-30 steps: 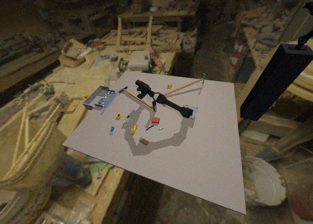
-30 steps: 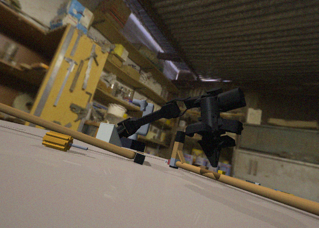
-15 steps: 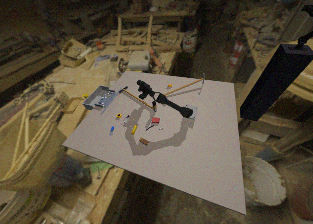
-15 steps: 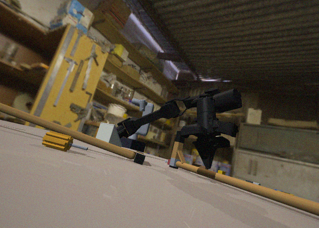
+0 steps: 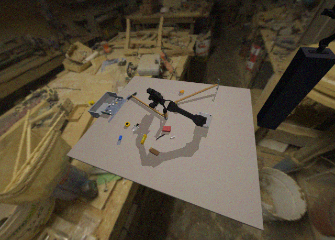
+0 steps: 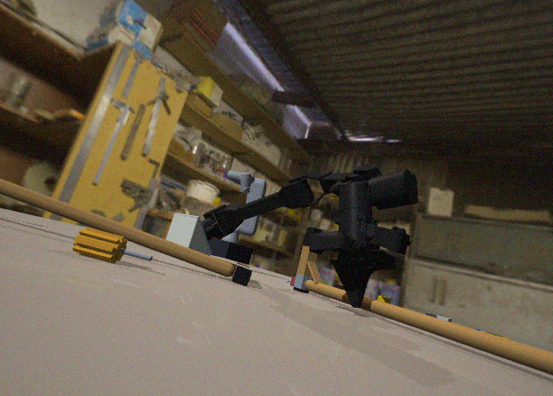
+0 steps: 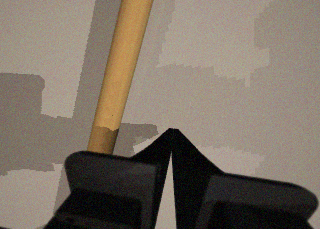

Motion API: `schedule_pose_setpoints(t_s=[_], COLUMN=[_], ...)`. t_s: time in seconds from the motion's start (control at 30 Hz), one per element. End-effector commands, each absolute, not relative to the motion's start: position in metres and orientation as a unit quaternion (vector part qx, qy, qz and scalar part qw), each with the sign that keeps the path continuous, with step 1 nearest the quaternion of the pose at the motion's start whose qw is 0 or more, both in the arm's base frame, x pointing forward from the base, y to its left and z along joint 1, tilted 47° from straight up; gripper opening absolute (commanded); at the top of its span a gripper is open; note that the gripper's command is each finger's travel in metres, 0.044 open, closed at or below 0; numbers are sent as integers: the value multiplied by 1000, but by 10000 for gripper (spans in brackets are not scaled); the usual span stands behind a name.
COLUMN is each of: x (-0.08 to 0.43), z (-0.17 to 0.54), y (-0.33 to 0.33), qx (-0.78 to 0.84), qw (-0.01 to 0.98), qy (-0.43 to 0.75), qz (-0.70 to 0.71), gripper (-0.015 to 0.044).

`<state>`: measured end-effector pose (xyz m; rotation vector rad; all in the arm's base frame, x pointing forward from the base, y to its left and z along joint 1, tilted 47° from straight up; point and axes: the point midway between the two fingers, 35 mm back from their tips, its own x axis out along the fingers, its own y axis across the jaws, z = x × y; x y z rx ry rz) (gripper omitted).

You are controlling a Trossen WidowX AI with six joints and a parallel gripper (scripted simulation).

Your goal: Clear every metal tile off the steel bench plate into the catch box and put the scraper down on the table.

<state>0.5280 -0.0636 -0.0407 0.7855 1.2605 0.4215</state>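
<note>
The long scraper's wooden handle (image 5: pixel 144 105) (image 6: pixel 429 322) (image 7: pixel 122 74) lies along the table; its dark head (image 5: pixel 131 95) is at the steel plate's edge, and an upright wooden grip (image 5: pixel 165 115) (image 6: pixel 303 262) stands at its near end. My gripper (image 5: pixel 152 107) (image 6: pixel 356 306) (image 7: pixel 172 133) is shut and empty, low beside the handle, which passes left of the fingertips in the wrist view. The steel plate (image 5: pixel 121 106) adjoins the grey catch box (image 5: pixel 94 113). Several small pale tiles (image 5: pixel 113 104) and a yellowish one show there; I cannot tell which lie on plate or in box.
A second long-handled tool (image 5: pixel 196 93) (image 6: pixel 111 222) and an orange ribbed piece (image 5: pixel 181 91) (image 6: pixel 98 245) lie at the back. A yellow ring (image 5: pixel 126 123), yellow piece (image 5: pixel 143 139), red block (image 5: pixel 166 128), brown block (image 5: pixel 154 151) and blue piece (image 5: pixel 120 137) lie in front.
</note>
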Motion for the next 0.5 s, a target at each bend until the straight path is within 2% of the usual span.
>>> schedule_pose_setpoints(t_s=[0.0,0.47], x=[528,533], z=[-41,-32], y=[-60,-52], qx=[355,354], qw=[715,717], qy=[572,570], qz=[189,191], gripper=[0,0])
